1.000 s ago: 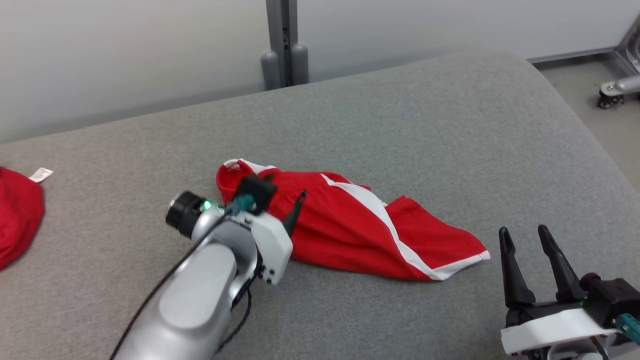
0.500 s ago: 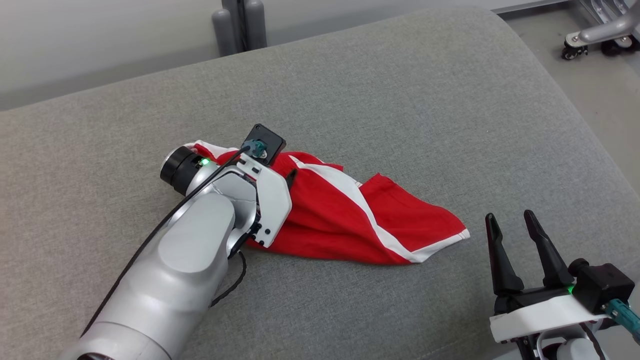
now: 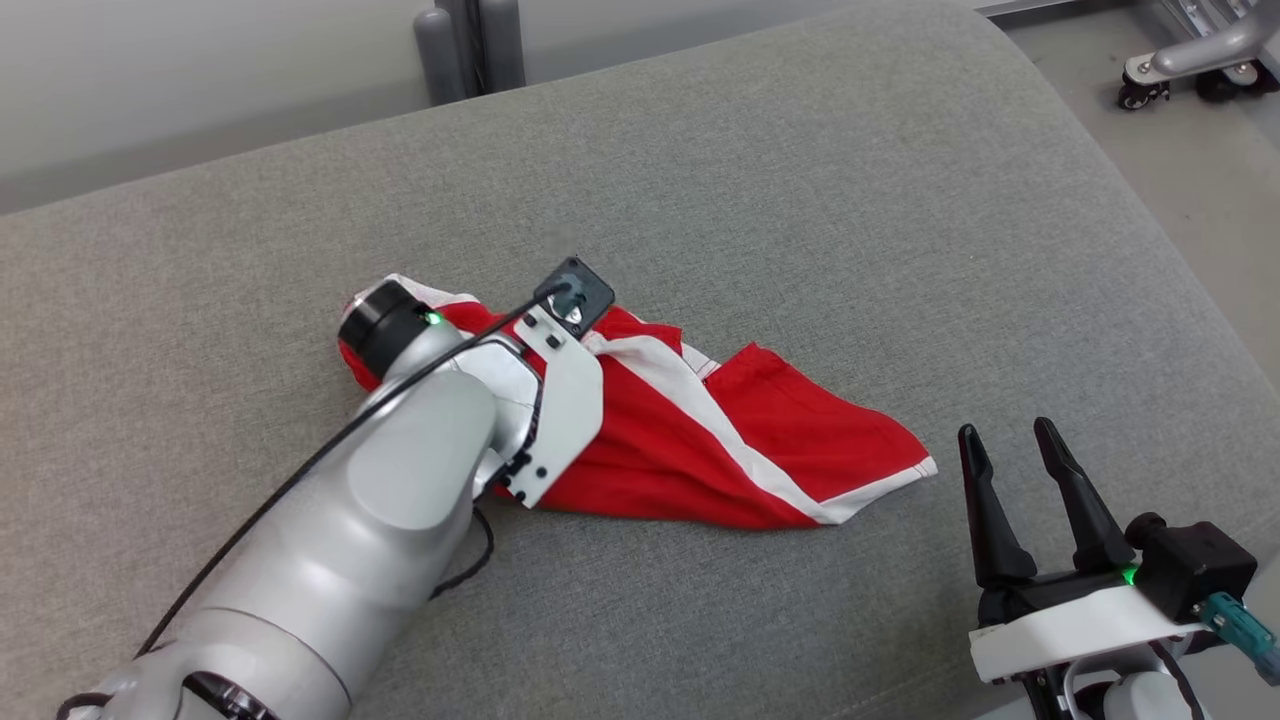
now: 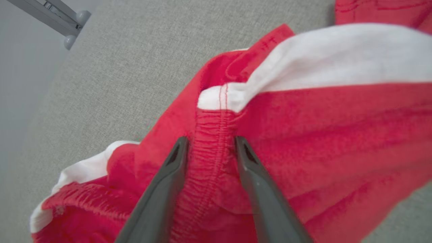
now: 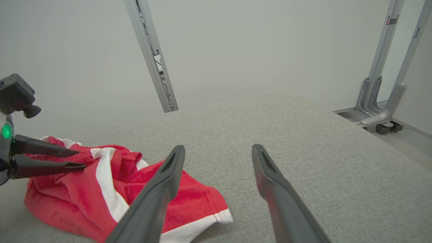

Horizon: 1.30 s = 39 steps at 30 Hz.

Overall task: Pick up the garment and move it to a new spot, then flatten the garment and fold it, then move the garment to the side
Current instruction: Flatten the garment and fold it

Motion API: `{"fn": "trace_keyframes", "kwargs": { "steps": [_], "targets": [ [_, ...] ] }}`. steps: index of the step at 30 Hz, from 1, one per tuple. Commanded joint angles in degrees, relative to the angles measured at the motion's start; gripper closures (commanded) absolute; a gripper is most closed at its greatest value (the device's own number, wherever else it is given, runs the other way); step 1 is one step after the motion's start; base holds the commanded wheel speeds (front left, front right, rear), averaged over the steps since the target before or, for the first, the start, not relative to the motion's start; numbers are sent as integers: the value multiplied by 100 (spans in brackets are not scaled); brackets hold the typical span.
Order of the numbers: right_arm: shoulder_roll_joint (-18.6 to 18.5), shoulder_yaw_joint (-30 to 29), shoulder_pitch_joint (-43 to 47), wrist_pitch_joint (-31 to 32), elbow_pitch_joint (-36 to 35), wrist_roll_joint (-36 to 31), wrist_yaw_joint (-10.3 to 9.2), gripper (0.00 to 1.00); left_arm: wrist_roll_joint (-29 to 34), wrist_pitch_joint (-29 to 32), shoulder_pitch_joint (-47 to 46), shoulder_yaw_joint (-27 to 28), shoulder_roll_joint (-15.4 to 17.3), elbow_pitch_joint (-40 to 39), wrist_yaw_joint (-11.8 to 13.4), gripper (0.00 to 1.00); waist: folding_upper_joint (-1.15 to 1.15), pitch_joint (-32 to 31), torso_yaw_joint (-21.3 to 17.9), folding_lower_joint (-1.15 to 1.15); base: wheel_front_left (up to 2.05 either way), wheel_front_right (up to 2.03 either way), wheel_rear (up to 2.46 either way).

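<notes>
**So, red shorts: where to grab them**

Okay, here's how it looks. The shorts (image 3: 760,440) are lying in a crumpled heap roughly in the middle of the grey cushion (image 3: 800,200), with one leg fanned out toward the robot's right and the gathered end bunched up on its left.

The left gripper (image 4: 209,143) is right down on that bunched end. Its two fingers stand apart on either side of the elastic waistband (image 4: 216,118), with the puckered ridge sitting in the gap between them. As far as I can tell it isn't pinched yet, so I'd call it open and lined up for a grab. The right gripper (image 3: 1005,430) hangs over bare cushion near the robot, well apart from the cloth, with its fingers spread wide and nothing between them.

Handling-wise, my guess is this is light, floppy knit fabric. It has no stiffness, so it'll droop and swing from whatever point gets lifted, and one hold will leave it dangling in a twist. It doesn't look slippery or fragile.

The waistband looks like the smart place to grip. It's thicker, it's stitched, and it's less likely to slide out than a single layer. For flattening, I'd want the second hold further along that same band, or at the leg hem (image 3: 900,470) by the white stripe (image 5: 104,179).
</notes>
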Motion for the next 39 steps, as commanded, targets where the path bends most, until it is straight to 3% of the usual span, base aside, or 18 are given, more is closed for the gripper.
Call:
{"fn": "trace_keyframes", "kwargs": {
  "steps": [1, 2, 3, 4, 6, 17, 25, 34, 39],
  "targets": [
    [-22, -26, -49, -29, 5, 22, 2, 0, -112, 124, 61, -164, 24, -65, -4, 67, 0, -4, 17, 0, 0, 0, 0],
    [-22, -32, -41, -28, 3, 24, 2, 0, -163, 164, 42, -252, 27, -94, -2, 72, 0, -3, 27, 0, 0, 0, 0],
    [-22, -42, -36, -28, -1, 23, 2, 0, -215, 164, 11, -315, 31, -106, -3, 86, 0, -2, 40, 0, 0, 0, 0],
    [-22, -55, -32, -28, -9, 22, 2, 0, -251, 153, -12, -385, 44, -120, -4, 94, 0, -2, 54, 0, 0, 0, 0],
    [-22, -86, -23, -28, -24, 15, 2, 0, -319, 54, -56, -478, 70, -172, -5, 100, 0, -1, 96, 0, 0, 0, 0],
    [-23, -283, 98, -28, -40, -73, 2, 0, -662, -1162, 84, -275, 249, -698, 109, 100, 0, -164, 526, 0, 0, 0, 0],
    [-25, -433, 250, -29, -34, -163, 2, 0, -918, -2139, 924, 167, 857, -1501, 661, 100, 0, -373, 971, 0, 0, 0, 0],
    [-25, -463, 346, -29, 6, -227, 2, 0, -1424, -2710, 2362, 654, 1363, -2729, 1281, 100, 0, -502, 1271, 0, 0, 0, 0],
    [-24, -459, 376, -28, 73, -241, 2, 0, -1712, -2939, 3185, 870, 1474, -3309, 1641, 100, 0, -537, 1347, 0, 0, 0, 0]
  ]
}}
